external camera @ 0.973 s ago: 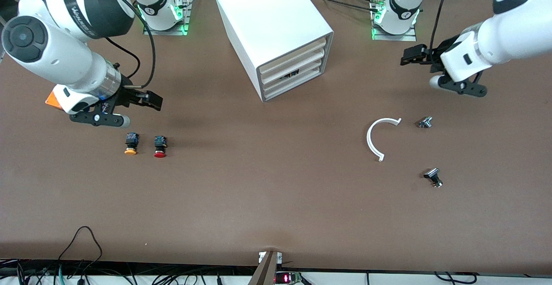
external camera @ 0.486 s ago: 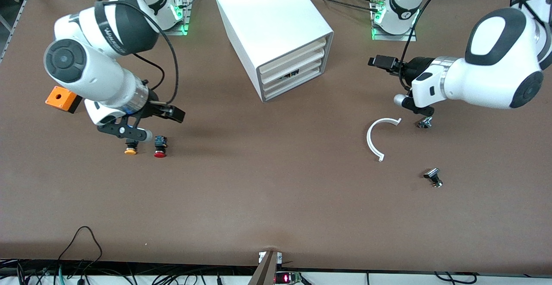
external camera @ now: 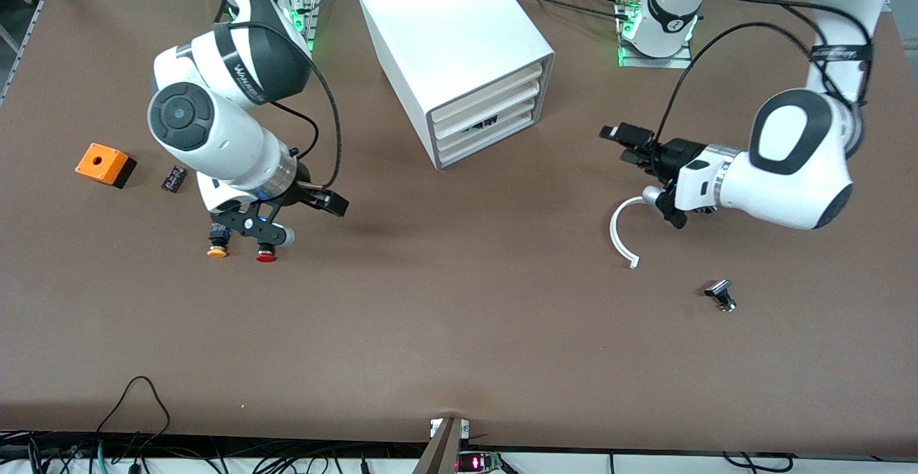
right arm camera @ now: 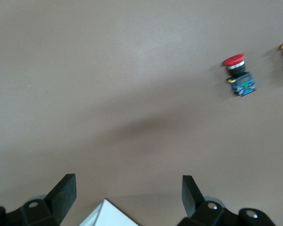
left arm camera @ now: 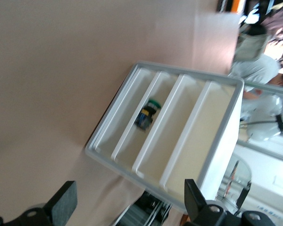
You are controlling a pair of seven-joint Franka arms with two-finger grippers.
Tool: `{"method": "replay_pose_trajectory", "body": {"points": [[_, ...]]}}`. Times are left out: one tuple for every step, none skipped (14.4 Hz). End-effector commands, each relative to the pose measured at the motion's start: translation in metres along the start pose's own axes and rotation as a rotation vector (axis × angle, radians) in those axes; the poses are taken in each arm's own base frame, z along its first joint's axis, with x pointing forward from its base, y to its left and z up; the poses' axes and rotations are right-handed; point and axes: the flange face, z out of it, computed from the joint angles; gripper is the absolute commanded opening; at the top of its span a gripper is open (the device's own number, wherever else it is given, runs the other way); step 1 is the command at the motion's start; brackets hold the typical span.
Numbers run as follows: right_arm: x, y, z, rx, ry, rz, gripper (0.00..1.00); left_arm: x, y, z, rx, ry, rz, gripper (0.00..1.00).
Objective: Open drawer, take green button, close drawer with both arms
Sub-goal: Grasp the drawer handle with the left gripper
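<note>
The white cabinet (external camera: 459, 36) stands at the middle of the table's robot side, all its drawers pushed in. The drawer (external camera: 513, 117) second from the bottom holds the green-capped button (left arm camera: 146, 114), seen through its front in the left wrist view; in the front view it is only a dark spot (external camera: 482, 124). My left gripper (external camera: 618, 143) hangs open over the table toward the left arm's end, facing the cabinet front. My right gripper (external camera: 331, 203) hangs open, holding nothing, between the cabinet and two loose buttons.
A yellow-capped button (external camera: 217, 242) and a red-capped button (external camera: 266, 252) lie under the right wrist. An orange box (external camera: 105, 164) and a small black part (external camera: 173, 178) lie toward the right arm's end. A white curved strip (external camera: 621, 234) and a small metal part (external camera: 721, 295) lie under and near the left arm.
Both arms have swung in toward the cabinet. The right gripper passed over the yellow and red buttons. The left gripper moved over the curved strip. Both stayed open.
</note>
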Motion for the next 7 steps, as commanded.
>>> {"method": "replay_pose_trajectory", "body": {"points": [[-0.010,-0.026,0.008,0.027,0.009,0.050,0.99,-0.005,-0.023,0.057,-0.080,0.094,0.043,1.00],[-0.012,-0.033,0.014,0.032,0.011,0.067,0.99,-0.006,-0.034,0.082,-0.133,0.132,0.051,1.00],[-0.014,-0.041,0.017,0.035,0.009,0.080,0.99,-0.006,-0.041,0.105,-0.202,0.163,0.053,1.00],[-0.018,-0.052,0.019,0.038,0.008,0.099,0.99,-0.005,-0.047,0.128,-0.259,0.179,0.059,0.99],[-0.020,-0.062,0.023,0.040,0.005,0.124,0.99,-0.004,-0.049,0.141,-0.280,0.174,0.077,0.99],[-0.022,-0.071,0.025,0.047,0.003,0.147,0.99,-0.004,-0.055,0.147,-0.286,0.168,0.082,0.99],[-0.026,-0.080,0.029,0.050,-0.003,0.162,0.99,-0.005,-0.063,0.156,-0.296,0.162,0.112,0.99]]}}
